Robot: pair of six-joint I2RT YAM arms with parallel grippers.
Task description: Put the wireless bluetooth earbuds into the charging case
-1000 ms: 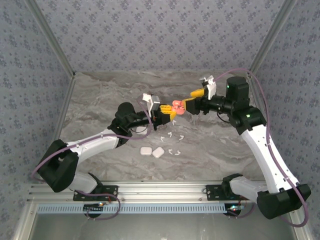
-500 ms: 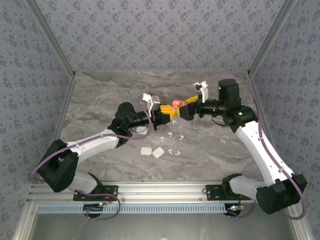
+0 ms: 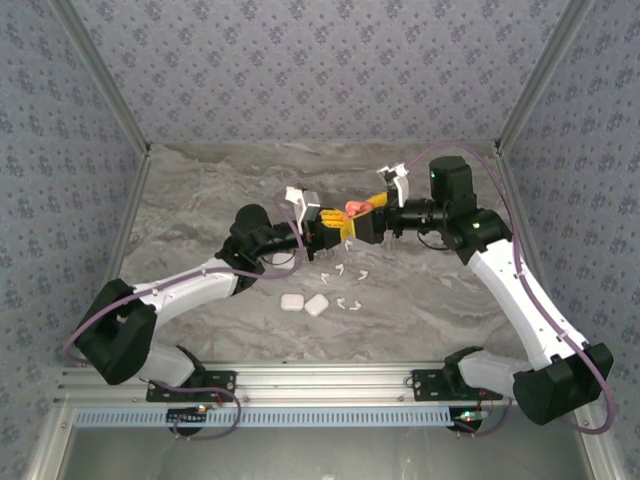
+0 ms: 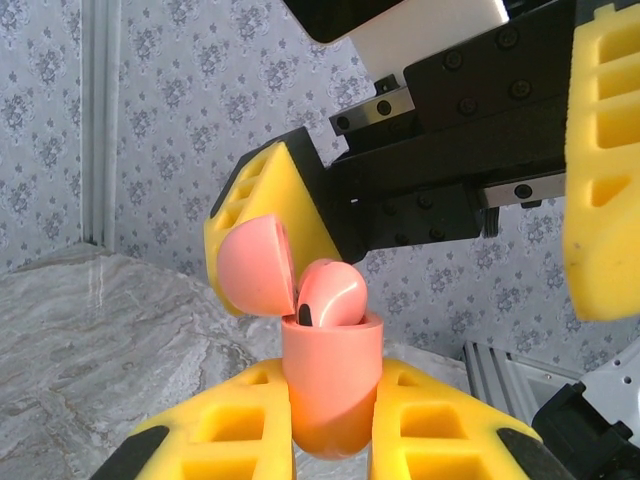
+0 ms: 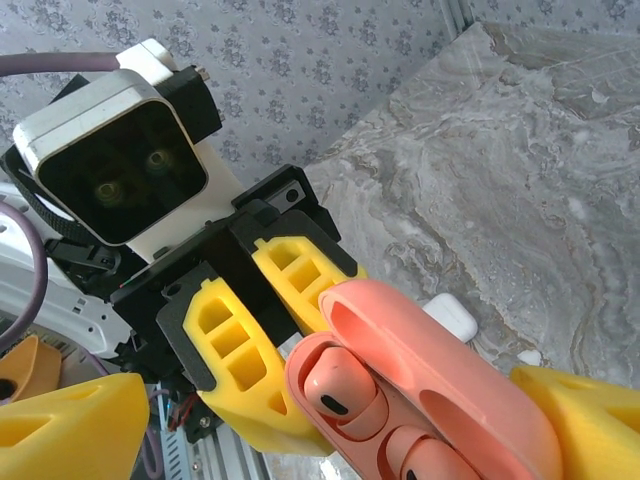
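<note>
Left gripper (image 4: 335,432) clamps coral case (image 4: 332,372) low, lid up, presenting it mid-air; coral earbuds (image 5: 345,392) sit inside. Right gripper (image 5: 330,425), fingers spread, straddles it (likely to shut the lid). White earbuds (image 3: 345,271) lie on table (image 3: 200,200) below.

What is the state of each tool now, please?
Left tool: shut on the coral case.
Right tool: open, straddling that case.

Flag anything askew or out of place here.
Both coral earbuds sit seated in the open coral case clamped in the left gripper. On the table, white earbuds lie scattered loose beside three white cases.
</note>
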